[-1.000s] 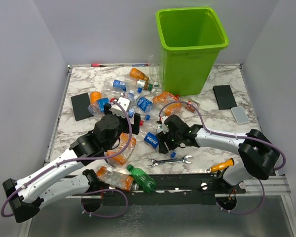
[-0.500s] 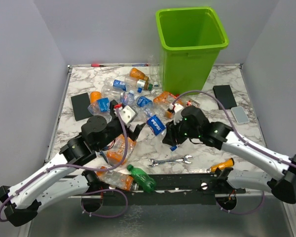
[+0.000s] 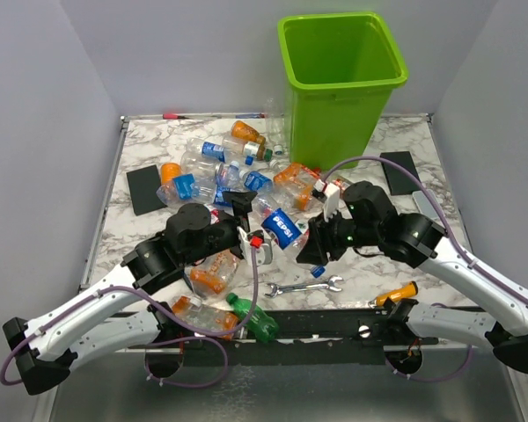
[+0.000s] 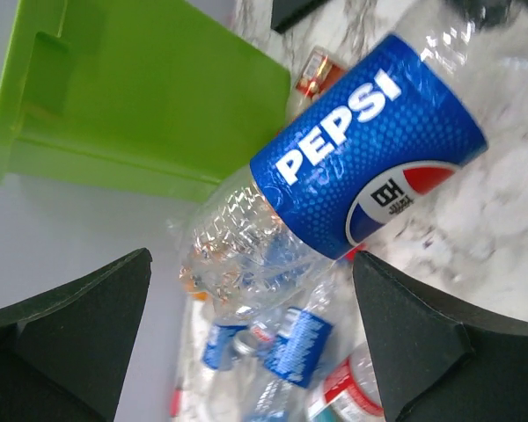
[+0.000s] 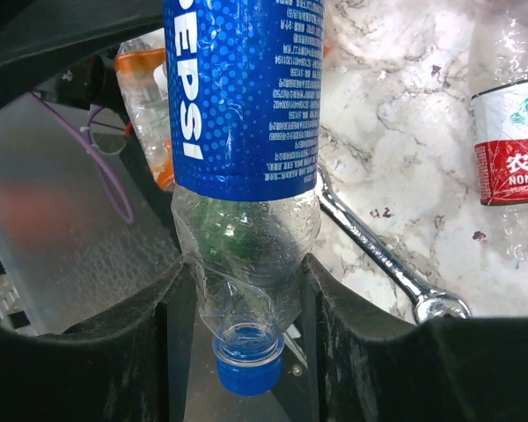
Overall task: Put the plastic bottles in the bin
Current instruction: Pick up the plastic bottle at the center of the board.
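Right end effector [image 3: 311, 253] is pinching the clear neck of a crushed Pepsi bottle [image 3: 282, 227] just above its blue cap, fingers narrowed against the plastic on both sides [image 5: 246, 299]. Left end effector [image 3: 251, 229] is gaping wide, its two dark fingers spread apart and gripping nothing [image 4: 246, 325], with the blue label of that bottle [image 4: 370, 149] lying in its wrist view beyond them. White marble-patterned surface [image 3: 370, 264] is carrying the clutter: a heap of plastic bottles [image 3: 220, 163] is spreading across its far left half, an orange one [image 3: 213, 271] is lying under the left arm, and a green one [image 3: 253, 318] is resting at the near edge. Lime-green bin [image 3: 341, 88] is standing upright at the far edge, right of centre, well apart from the held bottle. A silver wrench [image 3: 304, 287] is lying flat just below the right end effector, an orange-handled screwdriver [image 3: 396, 294] to its right. Two black pads [image 3: 145, 189] are sitting on the left and right sides. Plain pale grey walls are enclosing the surface on three sides
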`<state>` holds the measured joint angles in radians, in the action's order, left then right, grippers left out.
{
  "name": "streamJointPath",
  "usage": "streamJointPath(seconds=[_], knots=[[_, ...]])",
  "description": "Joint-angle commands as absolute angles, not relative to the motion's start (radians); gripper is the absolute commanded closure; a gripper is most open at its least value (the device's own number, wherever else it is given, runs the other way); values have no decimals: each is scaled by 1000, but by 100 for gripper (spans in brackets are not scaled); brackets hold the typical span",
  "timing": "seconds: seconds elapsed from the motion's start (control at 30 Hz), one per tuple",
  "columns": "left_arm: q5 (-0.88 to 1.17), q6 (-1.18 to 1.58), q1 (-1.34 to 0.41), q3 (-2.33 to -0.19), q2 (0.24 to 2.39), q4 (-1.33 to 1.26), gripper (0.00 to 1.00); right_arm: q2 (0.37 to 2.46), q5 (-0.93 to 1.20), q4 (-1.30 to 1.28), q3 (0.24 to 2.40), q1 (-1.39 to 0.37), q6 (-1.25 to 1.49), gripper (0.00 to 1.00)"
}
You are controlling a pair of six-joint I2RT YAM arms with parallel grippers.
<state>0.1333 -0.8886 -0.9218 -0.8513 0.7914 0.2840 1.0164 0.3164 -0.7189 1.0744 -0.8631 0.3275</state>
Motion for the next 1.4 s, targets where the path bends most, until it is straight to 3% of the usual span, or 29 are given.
streamJointPath(seconds=[0.0, 0.27, 0.4, 0.57, 0.7, 0.77, 0.83, 0.93, 1.0, 1.2, 1.37], knots=[[10, -1238, -975, -874, 830, 354, 3, 1032, 368, -786, 1143, -868, 340, 65], [-124, -1457, -1066, -853, 888, 348, 4, 1085, 397, -808, 1203, -868, 323, 66], [-147, -1526, -1081, -850, 910, 344, 11, 1109, 412, -816, 1222, -868, 309, 66], [-158, -1557, -1095, -850, 926, 329, 30, 1122, 419, -818, 1241, -868, 301, 66], [-163, -1560, -1098, -841, 934, 300, 62, 1123, 426, -817, 1248, -868, 300, 66], [-164, -1555, -1099, -837, 935, 283, 70, 1119, 428, -820, 1250, -868, 300, 65], [-168, -1549, -1099, -833, 937, 273, 70, 1116, 431, -823, 1254, -868, 300, 57], [-168, -1516, -1098, -825, 936, 243, 70, 1105, 414, -839, 1287, -868, 300, 27], [-167, -1473, -1099, -814, 934, 217, 70, 1087, 377, -846, 1325, -868, 304, 16], [-98, -1087, -1098, -821, 954, 182, 70, 968, 179, -723, 1429, -868, 271, 9], [149, -564, -1088, -845, 1023, 110, 69, 771, 25, -365, 1268, -868, 227, 9]])
